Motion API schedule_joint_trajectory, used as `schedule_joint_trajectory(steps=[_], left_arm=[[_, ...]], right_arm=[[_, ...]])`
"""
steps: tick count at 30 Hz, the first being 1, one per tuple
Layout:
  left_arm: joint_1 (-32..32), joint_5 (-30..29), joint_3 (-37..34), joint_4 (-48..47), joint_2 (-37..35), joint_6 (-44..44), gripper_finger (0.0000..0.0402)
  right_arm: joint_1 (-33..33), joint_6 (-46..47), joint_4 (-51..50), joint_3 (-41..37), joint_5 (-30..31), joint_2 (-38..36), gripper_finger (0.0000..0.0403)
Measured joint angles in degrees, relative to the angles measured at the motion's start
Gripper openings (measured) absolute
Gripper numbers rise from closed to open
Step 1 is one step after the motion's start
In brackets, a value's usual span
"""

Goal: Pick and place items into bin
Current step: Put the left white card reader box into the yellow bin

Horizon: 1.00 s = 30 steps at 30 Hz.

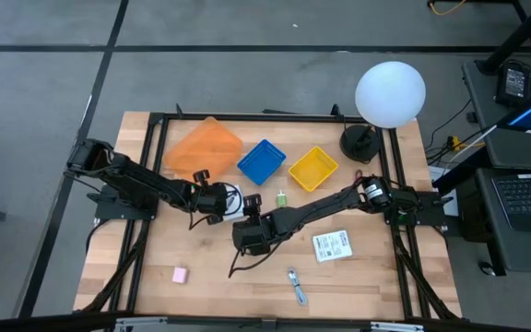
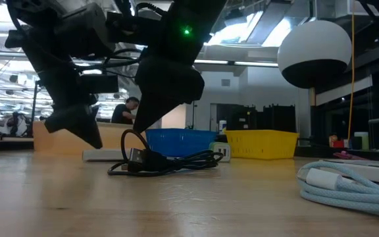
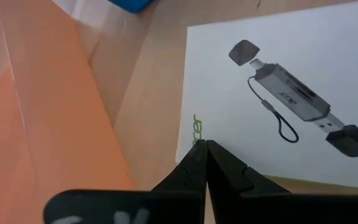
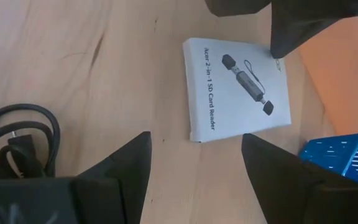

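Left gripper (image 1: 218, 200) sits mid-table beside the orange bin (image 1: 204, 148); its fingers (image 3: 199, 163) are pressed together with nothing between them, tips touching the edge of the white card (image 3: 278, 93), a flat box printed with a card reader. Right gripper (image 1: 250, 235) hangs just beside it, jaws spread wide and empty, the card (image 4: 236, 87) ahead of it and the black coiled cable (image 4: 14, 140) lying on the wood at its side; in the low view the cable (image 2: 163, 161) rests under both arms. Blue bin (image 1: 262, 161) and yellow bin (image 1: 312, 169) stand further back. Pink block (image 1: 180, 275), light-blue coiled cable, white printed packet (image 1: 332, 245) and tiny green piece (image 1: 282, 197) lie loose on the table (image 1: 385, 277), outside any bin.
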Motion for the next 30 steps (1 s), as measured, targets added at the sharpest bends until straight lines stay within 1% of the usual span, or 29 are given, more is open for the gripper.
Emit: schedule_joint_trajectory(steps=[7, 10, 17, 22, 25, 30], left_arm=[[0.03, 1.62, 0.0, -0.38, -0.11, -2.72, 0.0002], [0.02, 3.05, 0.0, -0.28, -0.18, -6.51, 0.0002], [-1.25, 4.07, 0.0, 0.46, -0.16, -15.77, 0.0002], [-3.51, 4.69, -0.03, 1.34, -0.89, -16.91, 0.0002], [-4.52, 5.02, 0.43, -0.15, -1.81, -16.31, 0.0002], [-5.05, 3.89, 1.09, -2.45, -2.19, -15.45, 0.0002]], right_arm=[[0.0, 0.02, 0.01, 0.0, 0.0, 0.0, 0.0229], [0.0, 0.01, 0.01, 0.0, 0.0, 0.0, 0.0229], [0.0, 0.0, -0.02, 0.0, 0.02, 0.02, 0.0229], [0.0, -0.04, -0.3, 0.0, 0.02, 0.02, 0.0229], [0.0, -0.04, -0.43, 0.0, 0.02, 0.02, 0.0229], [0.0, -0.02, -0.42, 0.0, 0.02, 0.02, 0.0229]])
